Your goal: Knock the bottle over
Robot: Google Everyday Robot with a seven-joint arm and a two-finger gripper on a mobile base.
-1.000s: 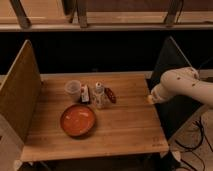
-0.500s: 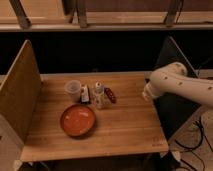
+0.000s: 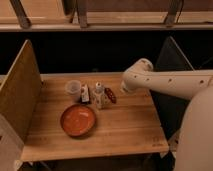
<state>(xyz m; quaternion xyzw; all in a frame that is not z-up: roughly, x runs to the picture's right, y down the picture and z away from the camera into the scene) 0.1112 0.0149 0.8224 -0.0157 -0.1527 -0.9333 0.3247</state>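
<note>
End effector (image 3: pixel 123 86): hanging above the table (image 3: pixel 125 127), right of the bottle (image 3: pixel 98 95); openness impossible to tell, nothing visible in its hold. Orange bowl (image 3: pixel 78 120): sitting nearest. Bottle: standing upright behind it, between dark container (image 3: pixel 85 93) and red item (image 3: pixel 110 95). Cup (image 3: pixel 73 87): standing beyond, leftmost.

On the wooden slat table (image 3: pixel 125 130), L to R in view: translucent white cup (image 3: pixel 73 87), short dark container w/ white label (image 3: pixel 85 93), slim pale bottle w/ white cap (image 3: pixel 99 96) and small dark-red oblong item (image 3: pixel 110 95), in a row near the back edge, each just beside the next. A round orange bowl (image 3: pixel 78 120) sits in front of the cup & container, right up close to them. The gripper (image 3: pixel 123 88) is just R of the red item; an upright wooden board (image 3: pixel 20 95) flanks the table's L side, a dark panel (image 3: pixel 172 57) its R.
</note>
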